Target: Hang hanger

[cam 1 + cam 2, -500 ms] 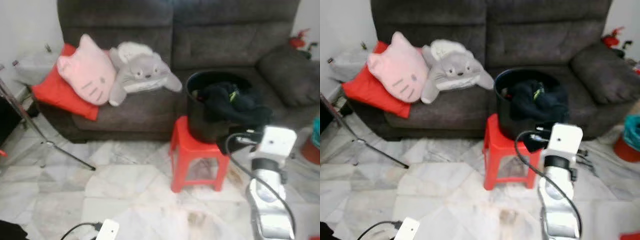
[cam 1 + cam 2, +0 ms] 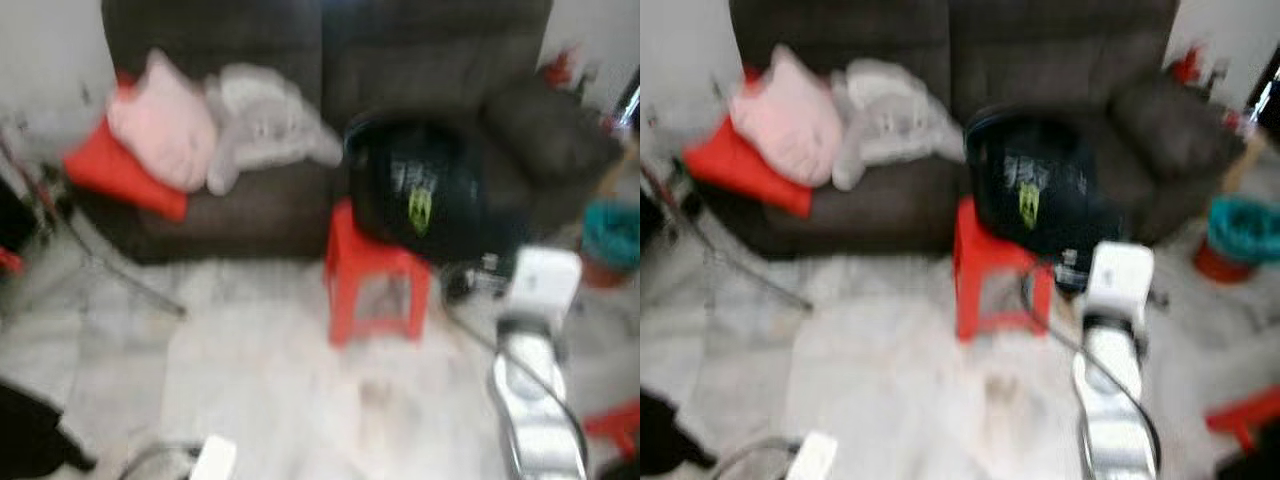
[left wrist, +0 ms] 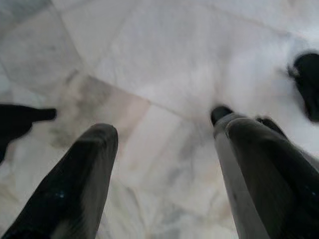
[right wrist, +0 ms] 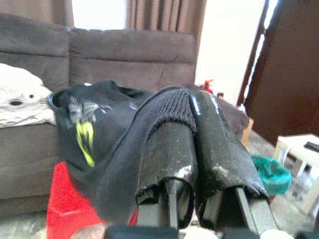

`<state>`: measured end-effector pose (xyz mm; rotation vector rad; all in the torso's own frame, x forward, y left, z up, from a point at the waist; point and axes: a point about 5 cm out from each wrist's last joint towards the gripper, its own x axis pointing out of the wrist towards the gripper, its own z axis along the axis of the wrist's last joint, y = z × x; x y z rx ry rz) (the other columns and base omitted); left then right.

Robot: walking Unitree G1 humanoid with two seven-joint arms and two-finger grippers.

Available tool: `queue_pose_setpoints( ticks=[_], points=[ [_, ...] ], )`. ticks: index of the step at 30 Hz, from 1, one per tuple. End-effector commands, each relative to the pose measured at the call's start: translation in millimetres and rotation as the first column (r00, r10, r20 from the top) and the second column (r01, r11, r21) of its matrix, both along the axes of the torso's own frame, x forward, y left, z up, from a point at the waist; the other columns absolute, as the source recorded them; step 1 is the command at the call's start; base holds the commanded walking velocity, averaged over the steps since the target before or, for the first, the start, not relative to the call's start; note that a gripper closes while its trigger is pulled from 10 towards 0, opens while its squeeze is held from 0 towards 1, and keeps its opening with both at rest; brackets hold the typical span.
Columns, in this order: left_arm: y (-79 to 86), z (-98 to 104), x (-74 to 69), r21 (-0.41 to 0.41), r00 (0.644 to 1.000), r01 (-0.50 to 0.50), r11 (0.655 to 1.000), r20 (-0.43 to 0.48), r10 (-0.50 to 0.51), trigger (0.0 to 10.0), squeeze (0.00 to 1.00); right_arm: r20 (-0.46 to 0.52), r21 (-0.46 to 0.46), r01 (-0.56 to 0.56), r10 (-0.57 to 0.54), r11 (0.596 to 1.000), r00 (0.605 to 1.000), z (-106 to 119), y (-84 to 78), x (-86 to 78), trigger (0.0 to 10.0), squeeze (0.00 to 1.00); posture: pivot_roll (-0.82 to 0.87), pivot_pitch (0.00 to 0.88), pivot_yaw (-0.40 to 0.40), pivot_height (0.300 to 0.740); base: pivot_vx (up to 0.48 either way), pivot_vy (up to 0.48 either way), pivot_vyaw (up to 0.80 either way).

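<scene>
Right hand [image 4: 192, 107] pinching dark garment [image 4: 104, 144] (yellow print), above red stool [image 2: 375, 285]

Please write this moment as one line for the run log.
right gripper: shut on black garment, lifted above red stool | left gripper: open, idle over floor | head views: blurred

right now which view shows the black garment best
The right wrist view: the black garment is sharp there, pinched between the right tool's closed fingers, yellow print visible. Both eye views show it blurred, draped over the bucket on the red stool.
</scene>
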<state>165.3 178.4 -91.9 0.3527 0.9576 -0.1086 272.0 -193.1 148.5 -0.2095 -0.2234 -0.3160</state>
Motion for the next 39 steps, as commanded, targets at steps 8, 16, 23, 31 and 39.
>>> queue_pose_setpoints(
  ticks=[8, 16, 23, 31, 39],
  points=[
    [3.2, -1.5, -4.0, 0.007, 1.000, -0.007, 1.000, -0.013, 0.007, 10.0, 0.00, 0.098, -0.111, -0.131, 0.142, 0.985, 0.985, 26.2, 13.4, 3.9, 10.0, 0.00, -0.24, 0.009, 0.054, 0.740, 0.000, 0.000, 0.00],
    [3.2, -1.6, -4.1, 0.007, 1.000, -0.002, 1.000, -0.015, 0.002, 10.0, 0.00, 0.025, -0.126, -0.462, 0.469, 0.878, 0.883, 22.9, 51.9, 2.3, 10.0, 0.00, -0.25, 0.000, 0.056, 0.740, 0.000, 0.000, 0.00],
    [3.0, -1.6, -4.2, 0.006, 1.000, 0.006, 1.000, -0.017, -0.005, 10.0, 0.00, -0.030, -0.033, -0.488, 0.487, 0.872, 0.873, 5.5, 54.6, 3.5, 10.0, 0.00, -0.25, 0.000, 0.060, 0.740, 0.000, 0.000, 0.00],
    [4.0, -1.5, -3.4, 0.017, 1.000, 0.007, 1.000, -0.025, -0.006, 10.0, 0.00, -0.108, -0.005, -0.315, 0.313, 0.949, 0.944, -11.7, 31.3, 11.7, 10.0, 0.00, -0.23, 0.013, 0.067, 0.740, 0.000, 0.000, 0.00],
    [5.5, -1.4, -3.2, 0.029, 1.000, -0.001, 1.000, -0.028, 0.001, 10.0, 0.00, -0.060, -0.053, -0.255, 0.252, 0.965, 0.966, 0.0, 27.9, 17.7, 10.0, 0.00, -0.21, 0.021, 0.060, 0.740, 0.000, 0.000, 0.26]
  ],
)
